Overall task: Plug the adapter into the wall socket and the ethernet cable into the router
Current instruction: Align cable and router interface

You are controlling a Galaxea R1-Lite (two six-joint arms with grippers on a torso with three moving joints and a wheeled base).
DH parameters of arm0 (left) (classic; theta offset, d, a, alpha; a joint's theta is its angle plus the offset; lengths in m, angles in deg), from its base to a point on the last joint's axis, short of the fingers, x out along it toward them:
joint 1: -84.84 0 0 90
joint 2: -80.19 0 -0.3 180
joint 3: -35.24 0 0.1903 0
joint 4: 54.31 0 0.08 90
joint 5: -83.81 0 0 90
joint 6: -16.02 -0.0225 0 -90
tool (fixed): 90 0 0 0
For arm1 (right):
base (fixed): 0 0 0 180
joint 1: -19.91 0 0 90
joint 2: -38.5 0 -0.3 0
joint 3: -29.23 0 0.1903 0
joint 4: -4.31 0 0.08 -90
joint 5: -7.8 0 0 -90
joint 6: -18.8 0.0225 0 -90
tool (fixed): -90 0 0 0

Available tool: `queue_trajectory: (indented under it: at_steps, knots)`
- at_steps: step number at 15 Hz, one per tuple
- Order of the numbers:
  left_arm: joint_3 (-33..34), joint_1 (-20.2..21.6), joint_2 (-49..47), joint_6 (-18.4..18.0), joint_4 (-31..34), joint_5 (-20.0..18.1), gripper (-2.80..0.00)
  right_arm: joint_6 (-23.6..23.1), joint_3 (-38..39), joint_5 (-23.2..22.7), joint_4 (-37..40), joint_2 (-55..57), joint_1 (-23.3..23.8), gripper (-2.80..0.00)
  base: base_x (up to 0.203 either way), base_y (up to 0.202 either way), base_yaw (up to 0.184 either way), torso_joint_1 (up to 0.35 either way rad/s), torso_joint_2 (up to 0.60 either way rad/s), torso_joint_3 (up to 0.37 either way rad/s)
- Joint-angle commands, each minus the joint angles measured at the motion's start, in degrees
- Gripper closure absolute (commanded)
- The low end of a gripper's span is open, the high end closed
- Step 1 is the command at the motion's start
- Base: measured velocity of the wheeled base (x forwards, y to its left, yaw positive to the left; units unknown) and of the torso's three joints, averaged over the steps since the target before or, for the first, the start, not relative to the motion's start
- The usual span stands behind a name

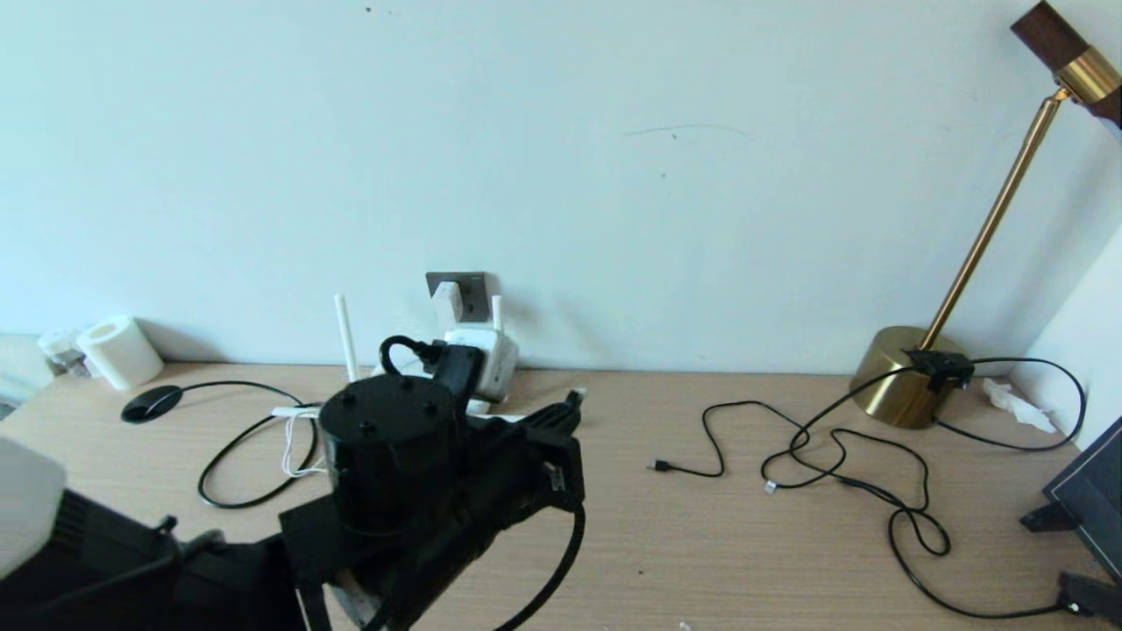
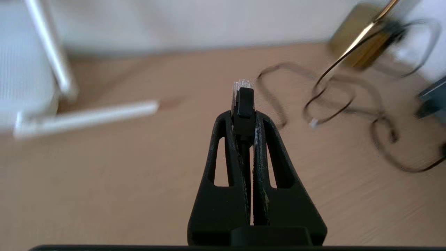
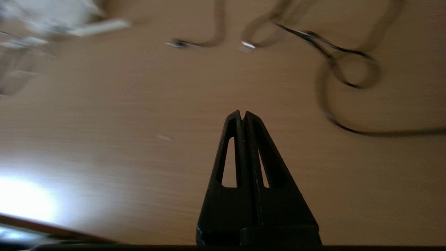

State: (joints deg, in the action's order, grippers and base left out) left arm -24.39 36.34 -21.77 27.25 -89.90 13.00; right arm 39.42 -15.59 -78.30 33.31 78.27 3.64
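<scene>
The white adapter sits in the dark grey wall socket on the back wall. Just below stands the white router, partly hidden by my left arm; its antennas show in the left wrist view. My left gripper hovers to the right of the router, shut on the ethernet cable's clip connector, which sticks out past the fingertips. The black ethernet cable loops down from it. Over bare table, my right gripper is shut and holds nothing; the head view does not show it.
A brass lamp stands at the back right, its thin black cords strewn over the wooden table. A dark stand is at the right edge. A paper roll and a black disc with a cord lie back left.
</scene>
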Motion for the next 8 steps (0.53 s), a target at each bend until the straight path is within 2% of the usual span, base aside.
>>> queue_trajectory:
  at_steps: [1, 2, 3, 5, 6, 8]
  knots:
    - [3.9, 0.0, -0.9, 0.8, -0.6, 0.7, 0.0, -1.5, 3.2, 6.7, 0.4, -5.9, 0.7, 0.0, 0.0, 0.0, 0.0, 0.0, 0.0, 0.0]
    - [6.0, 0.0, -0.9, 1.1, -0.6, 0.5, 0.0, -2.2, 3.5, 9.7, 0.7, -6.1, 3.4, 0.0, 0.0, 0.0, 0.0, 0.0, 0.0, 0.0]
    - [8.5, -0.2, -1.0, 1.3, -0.6, 0.1, 0.0, -3.1, 3.8, 11.1, 1.0, -6.2, 8.1, 0.0, 0.0, 0.0, 0.0, 0.0, 0.0, 0.0]
    - [11.2, -0.9, -0.6, 1.3, -1.2, -1.3, 0.0, -7.0, 4.3, 12.2, 1.3, -7.5, 17.2, 0.0, 0.0, 0.0, 0.0, 0.0, 0.0, 0.0]
    - [11.6, -0.9, 0.5, 1.0, -1.0, -0.8, 0.0, -9.6, 5.0, 12.3, 1.4, -9.6, 20.1, 0.0, 0.0, 0.0, 0.0, 0.0, 0.0, 0.0]
    - [12.8, 0.1, 3.9, -0.8, 0.9, 1.2, 0.0, -15.4, 7.2, 10.9, 1.3, -18.6, 20.9, 0.0, 0.0, 0.0, 0.0, 0.0, 0.0, 0.0]
